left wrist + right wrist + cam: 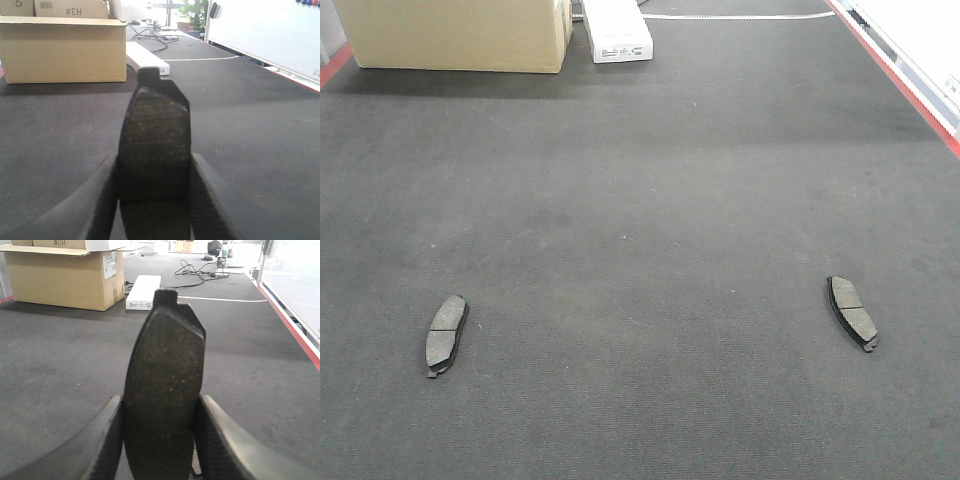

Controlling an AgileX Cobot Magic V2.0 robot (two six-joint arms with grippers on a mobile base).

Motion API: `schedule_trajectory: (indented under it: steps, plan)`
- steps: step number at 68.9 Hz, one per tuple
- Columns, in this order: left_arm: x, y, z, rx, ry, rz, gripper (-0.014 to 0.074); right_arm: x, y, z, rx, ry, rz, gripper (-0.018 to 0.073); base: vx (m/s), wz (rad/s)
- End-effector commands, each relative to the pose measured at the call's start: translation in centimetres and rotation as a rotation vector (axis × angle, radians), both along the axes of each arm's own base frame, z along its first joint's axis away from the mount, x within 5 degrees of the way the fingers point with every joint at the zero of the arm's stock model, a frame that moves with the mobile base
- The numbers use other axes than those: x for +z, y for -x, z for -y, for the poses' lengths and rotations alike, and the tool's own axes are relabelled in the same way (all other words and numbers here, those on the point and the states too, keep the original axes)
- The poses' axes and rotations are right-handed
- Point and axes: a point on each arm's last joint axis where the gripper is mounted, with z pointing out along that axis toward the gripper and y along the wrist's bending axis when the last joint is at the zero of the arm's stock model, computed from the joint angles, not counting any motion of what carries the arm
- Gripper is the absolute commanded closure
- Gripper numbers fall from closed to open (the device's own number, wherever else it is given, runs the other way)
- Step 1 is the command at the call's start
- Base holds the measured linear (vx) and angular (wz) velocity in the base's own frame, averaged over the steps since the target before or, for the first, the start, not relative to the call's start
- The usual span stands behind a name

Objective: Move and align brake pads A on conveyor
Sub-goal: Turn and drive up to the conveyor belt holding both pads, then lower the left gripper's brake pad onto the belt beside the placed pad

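Two brake pads lie flat on the dark woven conveyor (640,200), well apart: the left pad (446,334) near the left side, the right pad (852,312) near the right, each grey, curved and grooved across its middle, their far ends leaning toward each other. A third pad (155,145) and a fourth pad (165,390) each stand on end, pinched between dark fingers.

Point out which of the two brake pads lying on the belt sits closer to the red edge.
The right-hand brake pad in the front view, lying nearer the conveyor's red side edge. The other brake pad lies far left on the conveyor.
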Motion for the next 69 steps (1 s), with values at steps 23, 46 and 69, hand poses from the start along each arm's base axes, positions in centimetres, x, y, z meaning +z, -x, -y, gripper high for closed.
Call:
schedule_trajectory:
  steps: [23,46,69]
  plan:
    - [1.73,0.05,0.14,-0.018,0.029,0.102,0.0603,1.77,-0.02,0.08,-0.010,-0.009,0.118,0.0566,0.00,0.00]
    - [1.82,0.06,0.16,-0.020,0.031,0.111,0.0603,1.77,-0.02,0.08,-0.010,-0.009,0.118,0.0566,0.00,0.00]
    - [2.62,-0.58,0.16,0.008,0.024,-0.063,0.0599,1.77,-0.02,0.08,-0.010,-0.009,0.118,0.0566,0.00,0.00]
